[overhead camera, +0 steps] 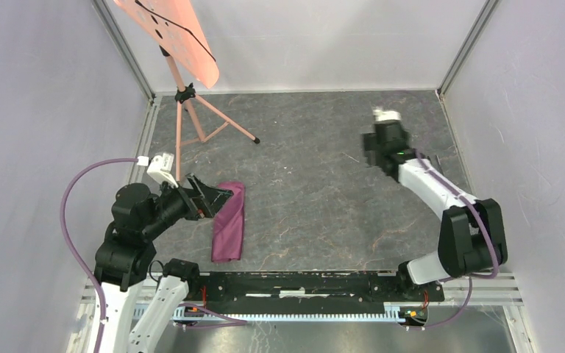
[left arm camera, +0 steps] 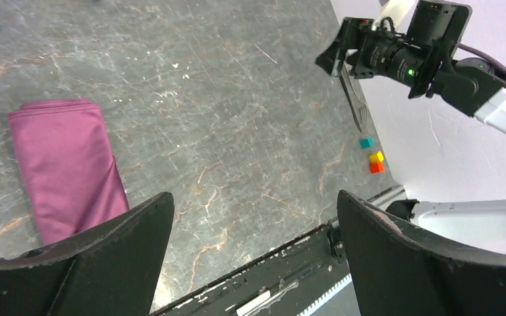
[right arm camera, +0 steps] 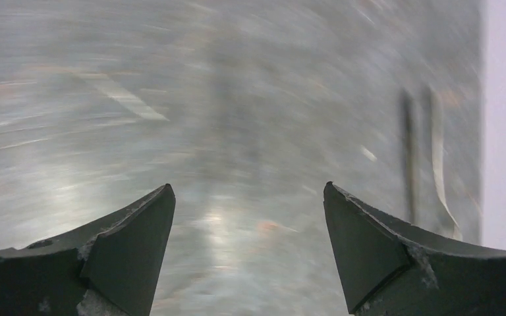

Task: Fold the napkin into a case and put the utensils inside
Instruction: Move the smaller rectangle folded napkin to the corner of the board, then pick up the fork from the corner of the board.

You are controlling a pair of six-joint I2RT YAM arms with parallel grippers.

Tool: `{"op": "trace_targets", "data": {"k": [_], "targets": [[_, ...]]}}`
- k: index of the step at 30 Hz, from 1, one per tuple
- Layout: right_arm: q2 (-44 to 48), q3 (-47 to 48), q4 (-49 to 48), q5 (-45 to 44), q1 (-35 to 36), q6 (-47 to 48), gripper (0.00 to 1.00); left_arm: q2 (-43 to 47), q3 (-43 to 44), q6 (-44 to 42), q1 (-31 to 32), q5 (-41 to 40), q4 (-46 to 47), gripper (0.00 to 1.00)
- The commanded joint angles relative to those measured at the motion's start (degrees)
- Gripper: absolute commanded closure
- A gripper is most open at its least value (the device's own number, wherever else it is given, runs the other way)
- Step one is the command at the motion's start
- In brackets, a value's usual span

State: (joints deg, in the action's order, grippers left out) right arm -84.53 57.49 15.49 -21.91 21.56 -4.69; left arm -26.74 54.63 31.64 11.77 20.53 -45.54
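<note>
With the case (overhead camera: 229,220) lying folded on the table (overhead camera: 324,191) by the spread left gripper (left arm camera: 255,194), the right gripper (right arm camera: 248,187), likewise spread and empty, should square up over the utensils (right arm camera: 408,155) before pinching one.

No word, number, brand or sign could be read in any of the three views. The small white tag (overhead camera: 160,168) on the left arm's wrist camera looked blank at this size. The pale strip (left arm camera: 253,303) on the black rail (left arm camera: 283,266) at the table's near edge was too small to make out. The right wrist view was blurred throughout.
</note>
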Motion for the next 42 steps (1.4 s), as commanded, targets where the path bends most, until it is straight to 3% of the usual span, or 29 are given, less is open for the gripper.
{"op": "trace_targets", "data": {"k": [1, 5, 12, 27, 37, 42], "targets": [[5.16, -6.22, 4.60, -5.24, -16.82, -7.96, 0.11, -2.88, -0.25, -1.80, 0.10, 6.88, 4.11, 0.00], [5.20, -8.50, 3.72, -4.80, -30.55, -11.76, 0.17, -3.84, 0.20, -1.44, 0.10, 9.44, 4.33, 0.00], [3.52, -9.89, 3.21, -8.57, -39.08, -8.68, 0.29, -5.09, 0.22, 0.48, 0.10, 12.34, 5.06, 0.00], [-1.18, -13.57, -1.70, -3.66, -45.90, -7.11, 0.48, -9.55, 0.99, 3.27, 0.29, 17.83, 6.63, 0.00], [-4.24, -13.09, -3.35, -1.32, -46.19, -6.55, 0.81, -9.94, 1.20, 3.32, 0.27, 18.03, 6.66, 0.00], [-3.90, -12.50, -3.88, -1.07, -46.17, -6.13, 0.86, -9.86, 0.65, 3.45, 0.27, 17.96, 6.39, 0.00]]}}
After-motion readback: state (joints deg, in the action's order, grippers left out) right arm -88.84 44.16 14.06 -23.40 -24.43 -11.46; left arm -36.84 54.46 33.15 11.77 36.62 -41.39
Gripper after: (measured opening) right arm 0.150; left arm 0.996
